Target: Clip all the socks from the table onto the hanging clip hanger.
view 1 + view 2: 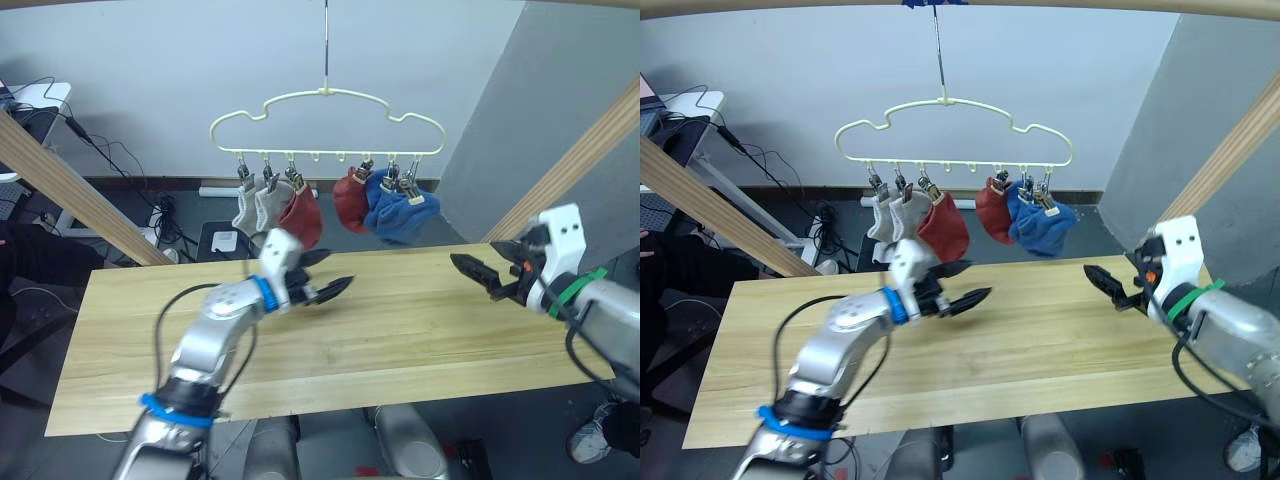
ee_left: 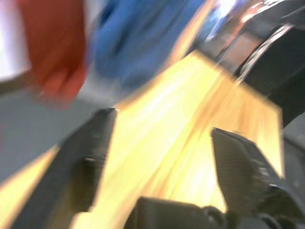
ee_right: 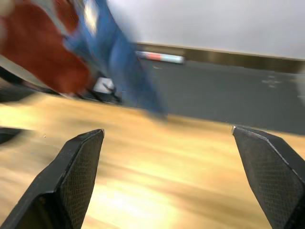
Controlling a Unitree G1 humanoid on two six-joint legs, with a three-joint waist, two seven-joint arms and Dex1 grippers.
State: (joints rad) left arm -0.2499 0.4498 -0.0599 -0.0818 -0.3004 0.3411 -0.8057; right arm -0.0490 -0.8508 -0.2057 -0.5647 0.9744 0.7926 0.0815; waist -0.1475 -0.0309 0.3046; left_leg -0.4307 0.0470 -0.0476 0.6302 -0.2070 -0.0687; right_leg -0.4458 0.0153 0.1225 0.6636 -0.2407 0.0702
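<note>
The left gripper (image 1: 330,275) hangs just above the worktop (image 1: 400,330) near its far edge, its two black fingers (image 2: 90,157) spread wide with nothing between them. The right gripper (image 1: 478,274) hovers over the worktop's right end, fingers (image 3: 78,167) likewise wide apart and empty, pointing toward the left gripper; the two are well apart.

Six socks hang from the clip hanger (image 1: 325,110), which is suspended above and behind the worktop's far edge. They fall in two groups of three: on the robot's left, two light grey socks (image 1: 258,205) and one rust red sock (image 1: 303,218); on the right, a second rust red sock (image 1: 350,203) and two blue socks (image 1: 400,215). Each hangs from its own silver clip.

The worktop is of light wooden planks. Slanting wooden beams (image 1: 60,185) rise on both sides. Behind are a pale wall, a grey floor and loose black cables (image 1: 150,215).
</note>
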